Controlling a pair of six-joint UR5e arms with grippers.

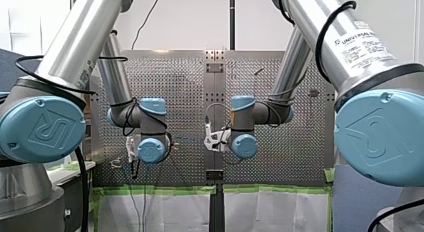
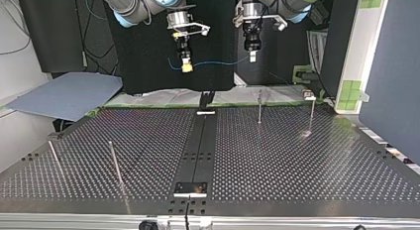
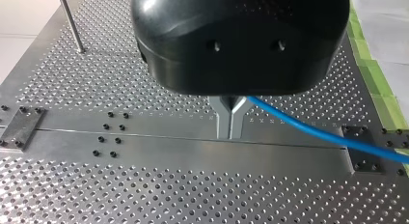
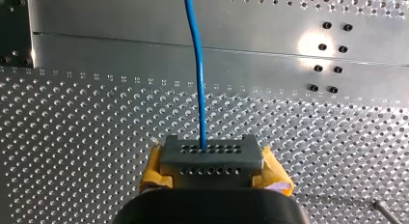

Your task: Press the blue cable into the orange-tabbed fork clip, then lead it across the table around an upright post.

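The blue cable (image 2: 218,63) hangs in a slack span between my two grippers, both held high over the table's far side in the top view. My left gripper (image 2: 252,55), black with metal fingers (image 3: 230,119), is shut on the cable, which runs off sideways from its tips (image 3: 333,136). My right gripper (image 2: 186,66) has yellow pads (image 4: 275,173) and is shut on the cable's other part; the cable (image 4: 198,74) rises straight ahead from its grey tips. No view plainly shows an orange-tabbed clip.
Thin upright posts stand on the perforated table (image 2: 297,165): two at the top view's right (image 2: 259,107) (image 2: 312,113), two leaning ones at its left (image 2: 115,163) (image 2: 53,155). A dark centre strip (image 2: 200,145) runs across, with a small black fixture (image 2: 207,98) at its far end.
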